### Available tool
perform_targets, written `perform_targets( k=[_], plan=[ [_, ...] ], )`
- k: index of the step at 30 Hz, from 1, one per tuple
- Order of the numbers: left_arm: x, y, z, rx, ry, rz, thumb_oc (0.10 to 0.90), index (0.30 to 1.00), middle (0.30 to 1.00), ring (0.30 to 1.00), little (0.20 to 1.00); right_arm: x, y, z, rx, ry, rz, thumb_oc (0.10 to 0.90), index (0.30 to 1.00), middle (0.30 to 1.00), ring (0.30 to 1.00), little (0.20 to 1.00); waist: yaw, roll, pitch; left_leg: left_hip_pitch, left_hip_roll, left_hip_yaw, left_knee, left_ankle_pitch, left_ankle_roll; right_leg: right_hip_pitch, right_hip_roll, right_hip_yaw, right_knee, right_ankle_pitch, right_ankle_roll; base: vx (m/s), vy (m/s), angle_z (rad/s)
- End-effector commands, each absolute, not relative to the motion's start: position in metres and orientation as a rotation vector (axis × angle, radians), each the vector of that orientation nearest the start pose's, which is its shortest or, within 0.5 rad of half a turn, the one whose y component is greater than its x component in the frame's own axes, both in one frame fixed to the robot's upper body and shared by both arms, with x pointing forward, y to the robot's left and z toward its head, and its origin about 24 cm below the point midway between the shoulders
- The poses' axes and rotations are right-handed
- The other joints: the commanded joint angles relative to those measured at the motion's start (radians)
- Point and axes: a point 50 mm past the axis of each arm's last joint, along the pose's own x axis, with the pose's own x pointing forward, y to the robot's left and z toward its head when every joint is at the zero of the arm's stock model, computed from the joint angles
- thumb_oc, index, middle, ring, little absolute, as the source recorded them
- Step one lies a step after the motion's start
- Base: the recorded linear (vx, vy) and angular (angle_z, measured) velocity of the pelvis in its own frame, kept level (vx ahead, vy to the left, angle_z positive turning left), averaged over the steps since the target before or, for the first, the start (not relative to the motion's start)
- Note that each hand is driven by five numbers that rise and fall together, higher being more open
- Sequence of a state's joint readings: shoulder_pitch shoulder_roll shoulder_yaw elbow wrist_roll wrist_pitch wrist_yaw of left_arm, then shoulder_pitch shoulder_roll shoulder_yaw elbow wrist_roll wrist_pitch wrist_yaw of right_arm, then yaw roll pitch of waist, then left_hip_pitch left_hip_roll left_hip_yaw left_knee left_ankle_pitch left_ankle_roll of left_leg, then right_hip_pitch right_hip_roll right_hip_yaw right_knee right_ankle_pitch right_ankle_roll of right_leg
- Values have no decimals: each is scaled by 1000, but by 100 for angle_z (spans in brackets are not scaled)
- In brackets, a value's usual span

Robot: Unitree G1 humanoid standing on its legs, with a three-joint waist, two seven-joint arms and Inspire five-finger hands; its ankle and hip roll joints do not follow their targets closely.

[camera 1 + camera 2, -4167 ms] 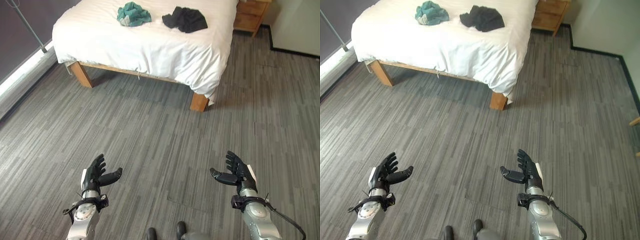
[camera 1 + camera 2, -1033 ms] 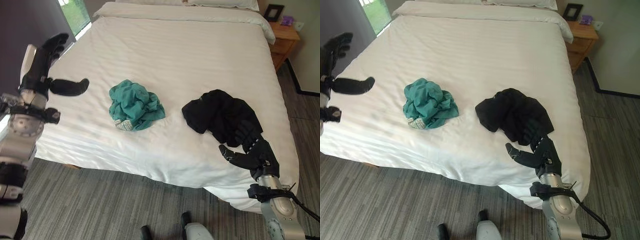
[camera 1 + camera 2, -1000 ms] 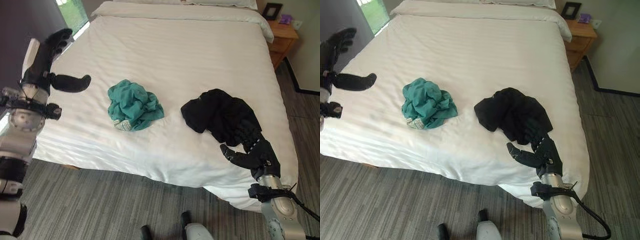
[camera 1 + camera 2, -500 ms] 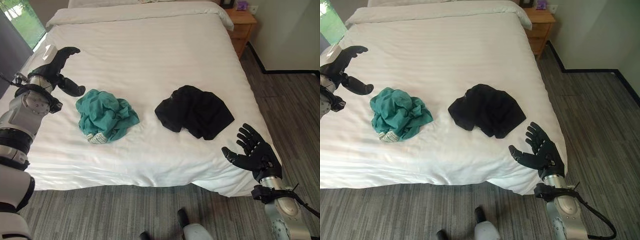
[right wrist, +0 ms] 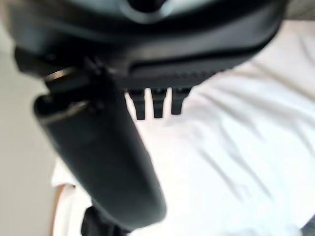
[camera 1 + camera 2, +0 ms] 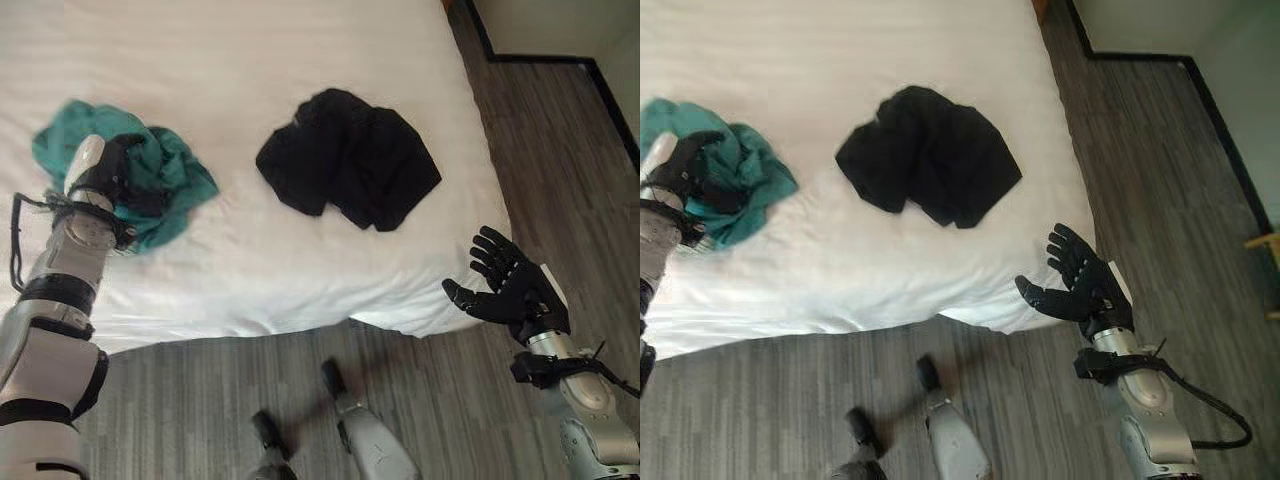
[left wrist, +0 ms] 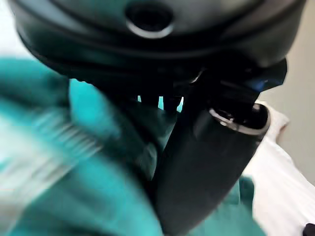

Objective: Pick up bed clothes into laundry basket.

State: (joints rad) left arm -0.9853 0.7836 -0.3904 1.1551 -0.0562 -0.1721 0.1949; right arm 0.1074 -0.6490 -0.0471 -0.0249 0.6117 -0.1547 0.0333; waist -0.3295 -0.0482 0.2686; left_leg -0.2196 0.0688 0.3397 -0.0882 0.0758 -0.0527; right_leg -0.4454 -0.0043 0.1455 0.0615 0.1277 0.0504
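On the white-sheeted bed [image 6: 260, 60], at nine o'clock, the left hand [image 6: 112, 172] lies on the crumpled teal cloth garment [image 6: 175, 178]; whether its fingers grip cannot be told. The rumpled black cloth garment [image 6: 350, 165] lies near the middle. At four o'clock, off the bed's corner, the right hand [image 6: 512, 291] hovers, fingers spread.

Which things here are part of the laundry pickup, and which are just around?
Job:
teal garment, under the left hand
black garment, lying untouched
right hand, open beside the bed

Around:
white bed
grey floor
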Motion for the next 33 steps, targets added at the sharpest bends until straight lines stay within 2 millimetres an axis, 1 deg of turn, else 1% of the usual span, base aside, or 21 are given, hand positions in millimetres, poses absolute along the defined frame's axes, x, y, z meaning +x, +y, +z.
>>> perform_targets(
  k=[1, 2, 3, 5, 6, 7, 10, 11, 13, 14, 16, 18, 19, 20, 23, 24, 25, 27, 28, 30, 33],
  plan=[
    [371, 343, 172, 805, 167, 445, 800, 900, 900, 900, 900, 244, -262, 152, -21, -446, -11, 800, 900, 900, 900, 900, -18, -61, 74, 42, 21, -52, 1, -6, -39, 41, -4, -2, -21, 27, 111, 0, 0, 0],
    [371, 343, 172, 805, 168, 445, 800, 900, 900, 900, 900, 244, -262, 152, -21, -446, -11, 800, 900, 900, 900, 900, -18, -61, 73, 42, 21, -52, 1, -6, -39, 40, -4, -1, -21, 27, 111, 0, 0, 0],
    [363, 352, 150, 739, 263, 477, 800, 900, 900, 900, 900, 241, -261, 148, -13, -433, -19, 800, 900, 900, 900, 900, -20, -69, 75, 45, 21, -45, 1, -13, -40, 40, -1, 5, -27, 30, 109, 30, -9, -7],
    [357, 358, 142, 720, 310, 490, 800, 900, 900, 900, 900, 239, -263, 147, -7, -429, -32, 800, 900, 900, 900, 900, -21, -71, 72, 53, 23, -40, 1, -18, -41, 44, 1, 9, -30, 29, 109, 68, 9, -13],
    [349, 371, 140, 715, 345, 524, 546, 519, 519, 519, 519, 234, -267, 147, -5, -432, -54, 800, 900, 900, 900, 900, -20, -67, 60, 70, 24, -34, 1, -31, -41, 56, 2, 13, -36, 24, 108, 82, 19, -15],
    [348, 371, 140, 715, 345, 523, 400, 300, 300, 300, 300, 234, -267, 147, -5, -432, -53, 800, 900, 900, 900, 900, -20, -67, 60, 70, 24, -33, 1, -31, -41, 57, 2, 14, -36, 24, 108, 121, 30, -14],
    [345, 386, 171, 699, 249, 591, 400, 300, 300, 300, 300, 229, -282, 145, -28, -417, -107, 800, 900, 900, 900, 900, -8, -38, 32, 118, 28, -22, 1, -52, -44, 91, 1, 19, -47, 3, 104, 93, 26, -17],
    [345, 386, 171, 699, 249, 591, 400, 300, 300, 300, 300, 229, -282, 145, -28, -417, -107, 800, 900, 900, 900, 900, -7, -38, 32, 118, 28, -22, 1, -52, -44, 92, 2, 20, -47, 3, 104, 73, 14, -14],
    [345, 389, 211, 637, 61, 621, 400, 300, 300, 300, 300, 231, -293, 144, -46, -393, -144, 800, 900, 900, 900, 900, 17, 1, 0, 166, 24, -30, 1, -65, -47, 139, -6, 8, -58, -13, 102, 170, 12, -5],
    [346, 386, 231, 617, -39, 626, 400, 300, 300, 300, 300, 232, -296, 143, -59, -382, -155, 800, 900, 900, 900, 900, 27, 15, -14, 182, 22, -35, 1, -68, -47, 159, -8, 4, -62, -17, 101, 222, 10, -3],
    [344, 386, 234, 617, -62, 618, 400, 300, 300, 300, 300, 234, -298, 145, -74, -385, -158, 800, 900, 900, 900, 900, 32, 23, -28, 193, 19, -40, 1, -66, -48, 176, -13, 0, -66, -15, 100, 104, -2, -3],
    [342, 378, 263, 562, -235, 600, 400, 300, 300, 300, 300, 237, -308, 150, -141, -373, -191, 800, 900, 900, 900, 900, 51, 46, -58, 224, 13, -53, 1, -72, -49, 220, -21, -15, -72, -24, 100, 143, -9, -7],
    [342, 376, 261, 556, -247, 579, 400, 300, 300, 300, 300, 238, -309, 150, -160, -365, -198, 800, 900, 900, 900, 900, 55, 53, -70, 237, 9, -61, 1, -75, -48, 241, -25, -21, -74, -28, 101, 161, -2, 4],
    [338, 367, 277, 480, -373, 562, 400, 300, 300, 300, 300, 240, -314, 153, -197, -359, -217, 800, 900, 900, 900, 900, 65, 62, -83, 249, 5, -69, 1, -77, -49, 261, -30, -28, -73, -35, 102, 133, 30, 17],
    [336, 353, 280, 342, -489, 497, 400, 300, 300, 300, 300, 244, -327, 169, -293, -380, -272, 800, 900, 900, 900, 900, 82, 85, -104, 283, -7, -88, 1, -74, -45, 274, -38, -51, 5, -53, 113, 31, 47, 22],
    [333, 343, 284, 284, -557, 456, 400, 300, 300, 300, 300, 249, -333, 186, -391, -407, -305, 800, 900, 900, 900, 900, 95, 98, -93, 312, -20, -93, 1, -86, -34, 237, -43, -61, 180, -17, 153, -68, 57, 23],
    [329, 343, 288, 281, -584, 445, 400, 300, 300, 300, 300, 253, -336, 198, -451, -422, -310, 800, 900, 900, 900, 900, 94, 97, -85, 322, -28, -94, 1, -84, -31, 196, -40, -40, 263, 46, 191, -55, -9, 17],
    [327, 332, 296, 256, -646, 388, 400, 300, 300, 300, 300, 254, -344, 222, -626, -436, -335, 800, 900, 900, 900, 900, 89, 106, -67, 337, -7, -123, 1, -70, -31, 137, -4, 3, 388, 72, 211, -34, -94, 6],
    [327, 332, 295, 251, -647, 389, 400, 300, 300, 300, 300, 255, -344, 223, -631, -438, -335, 800, 900, 900, 900, 900, 87, 109, -66, 337, -8, -123, 1, -72, -32, 133, -4, 3, 396, 68, 211, -12, -48, 11],
    [323, 330, 294, 225, -676, 355, 400, 300, 300, 300, 300, 258, -348, 243, -737, -467, -363, 800, 900, 900, 900, 900, 95, 112, -77, 345, -13, -137, 1, -66, -34, 126, -21, 16, 334, 27, 202, 76, -42, 26],
    [321, 325, 282, 175, -663, 284, 400, 300, 300, 300, 300, 271, -344, 275, -814, -522, -367, 800, 900, 900, 900, 900, 117, 118, -107, 362, -12, -181, 1, -72, -46, 179, -69, 13, 61, -12, 154, 190, -214, 18]
  ],
)
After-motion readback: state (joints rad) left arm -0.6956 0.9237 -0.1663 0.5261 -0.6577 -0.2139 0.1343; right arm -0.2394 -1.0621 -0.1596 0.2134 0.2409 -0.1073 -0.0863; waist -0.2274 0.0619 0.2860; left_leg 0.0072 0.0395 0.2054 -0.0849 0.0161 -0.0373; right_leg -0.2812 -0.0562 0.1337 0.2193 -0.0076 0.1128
